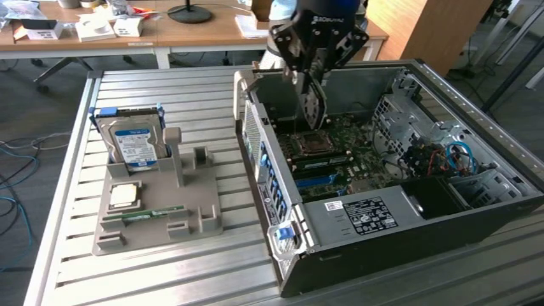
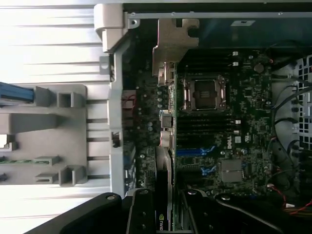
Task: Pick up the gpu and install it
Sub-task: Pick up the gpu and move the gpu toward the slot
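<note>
Above the open computer case (image 1: 408,255), the gripper (image 1: 312,80) clamps the gpu (image 1: 315,109) by its upper edge, the card held upright over the motherboard (image 1: 361,150). Light, stiff and fragile, it seems best gripped along bare board edges, clear of chips and contacts.

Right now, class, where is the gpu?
In the exterior view the gpu hangs on edge in the gripper, over the motherboard of the open computer case, near the processor socket.
</note>
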`<control>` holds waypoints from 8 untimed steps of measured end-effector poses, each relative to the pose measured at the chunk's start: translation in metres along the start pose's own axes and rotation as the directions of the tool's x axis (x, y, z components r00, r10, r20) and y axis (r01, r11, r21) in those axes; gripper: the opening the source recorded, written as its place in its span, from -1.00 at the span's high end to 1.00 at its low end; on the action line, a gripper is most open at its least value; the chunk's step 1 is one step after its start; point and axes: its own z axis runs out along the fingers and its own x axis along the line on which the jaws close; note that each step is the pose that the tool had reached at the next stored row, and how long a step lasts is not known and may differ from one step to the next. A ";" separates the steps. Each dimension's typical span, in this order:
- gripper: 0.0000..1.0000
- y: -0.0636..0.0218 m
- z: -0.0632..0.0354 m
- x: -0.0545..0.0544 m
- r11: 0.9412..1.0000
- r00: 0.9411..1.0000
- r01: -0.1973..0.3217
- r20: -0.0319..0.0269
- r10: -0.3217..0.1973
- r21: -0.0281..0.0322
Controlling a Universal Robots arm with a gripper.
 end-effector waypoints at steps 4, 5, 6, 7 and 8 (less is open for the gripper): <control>0.47 0.0006 0.0003 -0.011 1.000 1.000 0.000 0.000 0.000 0.000; 0.47 0.0008 0.0003 -0.014 1.000 1.000 0.000 0.000 0.000 0.000; 0.47 0.0009 0.0005 -0.017 1.000 1.000 0.000 0.000 0.000 -0.001; 0.47 0.0011 0.0006 -0.020 1.000 1.000 0.000 0.000 0.000 -0.001; 0.47 0.0012 0.0006 -0.023 1.000 1.000 0.000 0.000 0.000 -0.001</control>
